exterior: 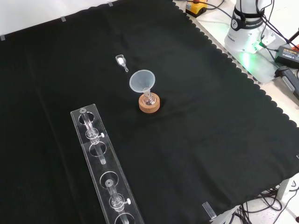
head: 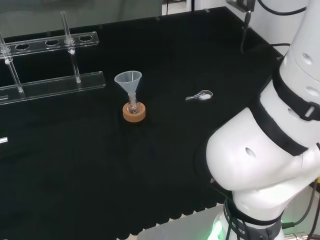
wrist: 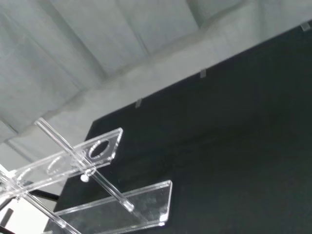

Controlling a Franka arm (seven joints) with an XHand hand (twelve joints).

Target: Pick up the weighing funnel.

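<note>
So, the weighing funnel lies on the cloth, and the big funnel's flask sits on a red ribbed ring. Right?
No: the front view shows the flask on a cork ring, not a red ribbed one. The weighing funnel does lie on the cloth.

A round cork ring (head: 134,112) sits near the middle of the black-cloth worktop (head: 150,175). On it stands a small clear glass flask (head: 132,105), with the big clear cone-shaped funnel (head: 128,80) mouth up, its stem in that flask. In the head view the small clear weighing funnel (head: 200,96) lies on the cloth right of the ring, well apart. The long clear plastic rack (head: 50,85) stands left of the ring and farther back.
</note>
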